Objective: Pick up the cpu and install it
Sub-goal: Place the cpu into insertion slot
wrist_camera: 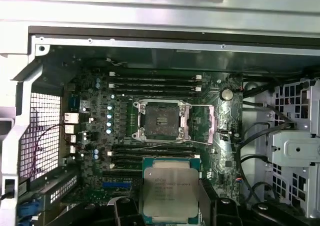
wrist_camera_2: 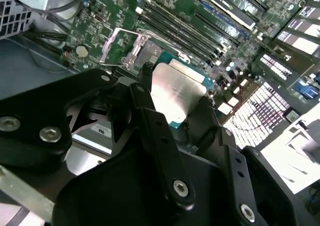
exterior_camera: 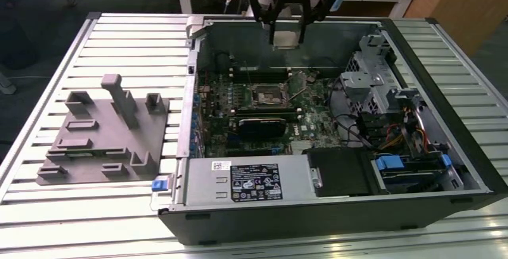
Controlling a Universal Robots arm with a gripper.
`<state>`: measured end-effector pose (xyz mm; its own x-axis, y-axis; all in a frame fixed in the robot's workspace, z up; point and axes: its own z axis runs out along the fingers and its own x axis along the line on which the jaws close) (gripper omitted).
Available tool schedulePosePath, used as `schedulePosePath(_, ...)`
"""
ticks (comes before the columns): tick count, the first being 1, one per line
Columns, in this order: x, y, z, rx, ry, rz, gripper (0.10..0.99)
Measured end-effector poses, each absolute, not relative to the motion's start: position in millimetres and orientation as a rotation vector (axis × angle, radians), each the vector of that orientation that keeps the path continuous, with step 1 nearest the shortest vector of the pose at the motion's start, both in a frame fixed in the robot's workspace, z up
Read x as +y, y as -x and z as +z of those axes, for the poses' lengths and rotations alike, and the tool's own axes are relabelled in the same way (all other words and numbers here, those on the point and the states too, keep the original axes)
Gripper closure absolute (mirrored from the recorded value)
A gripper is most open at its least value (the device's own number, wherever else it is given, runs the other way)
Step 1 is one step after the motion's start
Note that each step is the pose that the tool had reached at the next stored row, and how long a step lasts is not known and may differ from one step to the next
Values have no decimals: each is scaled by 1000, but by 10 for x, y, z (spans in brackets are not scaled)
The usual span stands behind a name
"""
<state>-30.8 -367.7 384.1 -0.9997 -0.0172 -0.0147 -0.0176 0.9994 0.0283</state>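
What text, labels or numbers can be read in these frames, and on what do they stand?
Label on the power supply: print too small to read.
Lid of the cpu, held in the gripper: engraved lines, too blurred to read.
No other text is legible.

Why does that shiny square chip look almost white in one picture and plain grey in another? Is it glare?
Yes, likely glare. In the second wrist view the metal top of the cpu catches light and washes out pale, and the vent grille glows white. In the first wrist view the cpu is evenly lit and dull grey. In the exterior view the inside of the computer case lies in shade.
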Motion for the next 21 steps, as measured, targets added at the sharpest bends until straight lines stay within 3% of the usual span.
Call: schedulePosePath(21,-3670,301,3827,3119,-192,38,553)
